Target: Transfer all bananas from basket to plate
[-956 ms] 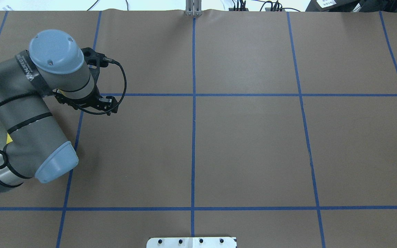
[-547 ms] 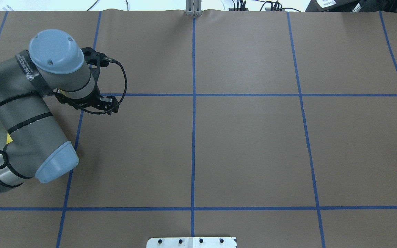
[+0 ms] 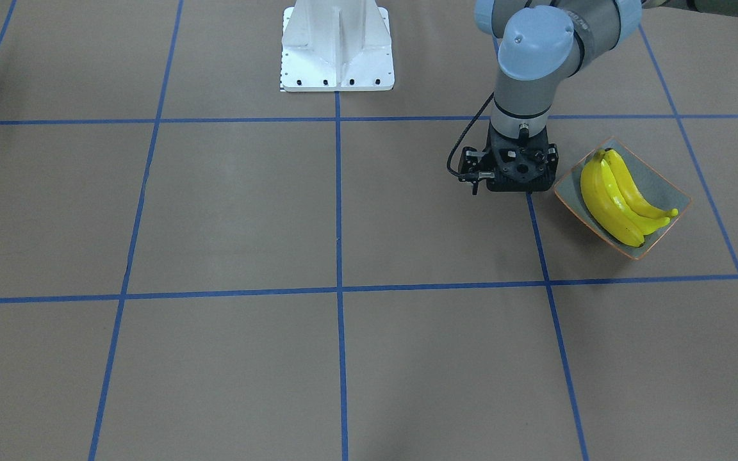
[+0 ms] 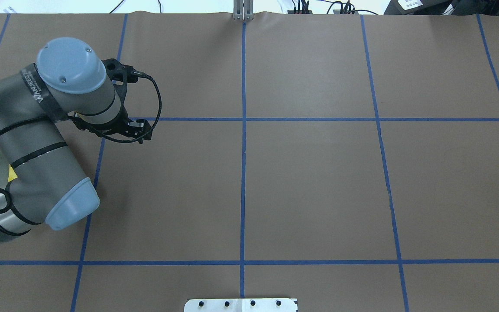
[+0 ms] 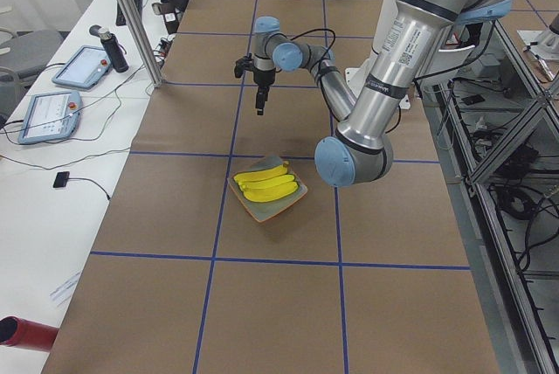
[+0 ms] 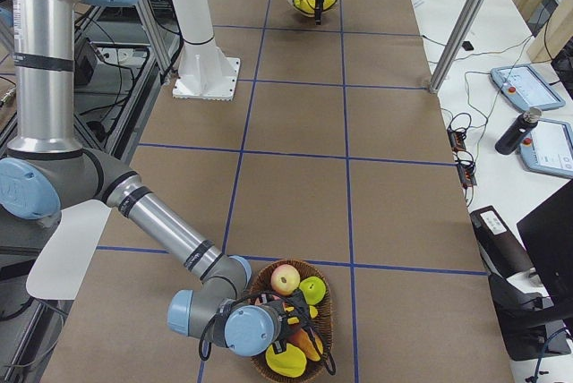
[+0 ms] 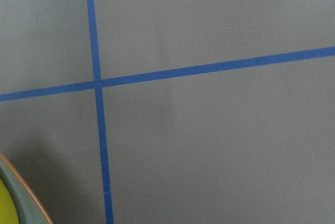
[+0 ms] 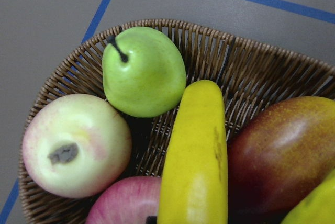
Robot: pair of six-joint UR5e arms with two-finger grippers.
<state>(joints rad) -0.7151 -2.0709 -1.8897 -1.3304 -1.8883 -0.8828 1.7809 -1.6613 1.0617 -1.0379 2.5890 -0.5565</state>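
Three bananas (image 3: 606, 198) on one plate (image 3: 654, 176), another in one basket (image 8: 251, 62).

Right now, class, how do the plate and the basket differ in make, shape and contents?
The plate is a glazed grey-green dish with pointed corners; the basket is round brown wicker. The plate holds only bananas, three side by side; the basket holds mixed fruit, among them a green fruit, a pale apple and a banana. Each holds at least one yellow banana.

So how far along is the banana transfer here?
Done: three glossy yellow bananas lie on the squarish grey-green plate. In hand: a banana, held by the right gripper down in the wicker basket; the left gripper hangs beside the plate. Remaining: at least one yellow banana in the basket.
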